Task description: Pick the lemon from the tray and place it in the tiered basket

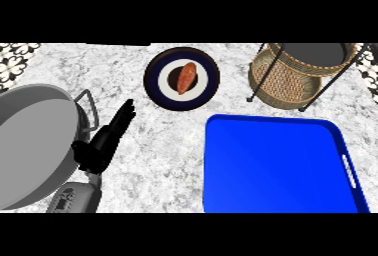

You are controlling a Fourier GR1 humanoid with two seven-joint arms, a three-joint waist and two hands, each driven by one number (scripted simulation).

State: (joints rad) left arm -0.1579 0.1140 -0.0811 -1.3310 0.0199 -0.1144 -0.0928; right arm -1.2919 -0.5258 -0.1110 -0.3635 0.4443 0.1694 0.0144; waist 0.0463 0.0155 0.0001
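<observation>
No lemon to be seen anywhere; blue tray (284, 167) at near right showing only bare blue floor, with a pale handle slot along its right rim; tiered basket (299, 75) at far right, woven wicker in a black wire frame, its top tier showing a flat grey floor and nothing yellow on it; lower tier's woven floor largely in view and bare where it shows, the rest hidden below the top tier, so impossible to tell whether the fruit sits inside; judged from this, either placed already and out of sight, or carried by the right hand, which shows nowhere; no way of deciding between the two. Left hand (103, 140) at near left, black fingers stretched straight and pointing toward the far side, holding nothing, lying just beside the rim of a large grey pan (33, 145); looks at rest, taking no part in the job. Elsewhere on the marbled counter (162, 165): a dark plate (159, 87) at far centre bearing an orange-brown piece of food (187, 77), well apart from both tray and basket; pan filling the left edge, its wire handle (87, 107) close to the fingers. Between tray and basket only bare counter, so nothing barring the short way from one to the other; basket frame's upright black rods (269, 75) the one likely snag for a hand coming in over the rim.
</observation>
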